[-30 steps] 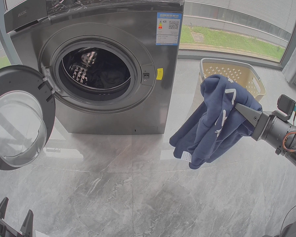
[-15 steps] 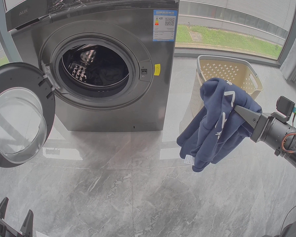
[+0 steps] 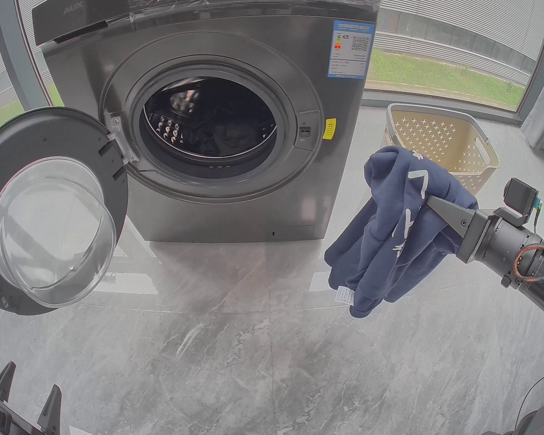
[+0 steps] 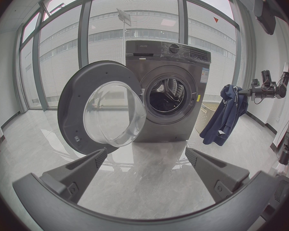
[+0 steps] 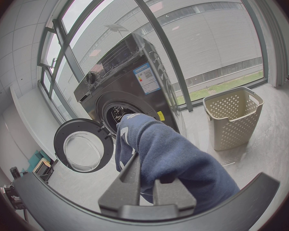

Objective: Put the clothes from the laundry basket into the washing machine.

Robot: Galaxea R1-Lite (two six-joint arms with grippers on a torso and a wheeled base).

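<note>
A navy sweatshirt [image 3: 399, 225] with white print hangs in the air from my right gripper [image 3: 441, 206], which is shut on its upper folds. It dangles right of the grey front-loading washing machine [image 3: 223, 122], in front of the beige laundry basket [image 3: 447, 134]. The machine's round door [image 3: 48, 212] is swung wide open to the left, and dark clothes lie in the drum [image 3: 211, 128]. In the right wrist view the sweatshirt [image 5: 170, 151] drapes over the right gripper [image 5: 147, 180]. My left gripper [image 4: 144, 167] is low at the near left, open and holding nothing.
The perforated basket [image 5: 234, 119] stands on the grey marble floor [image 3: 254, 345] by the window, right of the washing machine [image 5: 125, 90]. The open door [image 4: 102, 109] juts out over the floor on the left. Open floor lies between me and the machine.
The whole head picture has shifted: the camera has moved, so the machine's opening now sits farther right, nearer the hanging sweatshirt. My right gripper keeps its hold; the left gripper looks unchanged.
</note>
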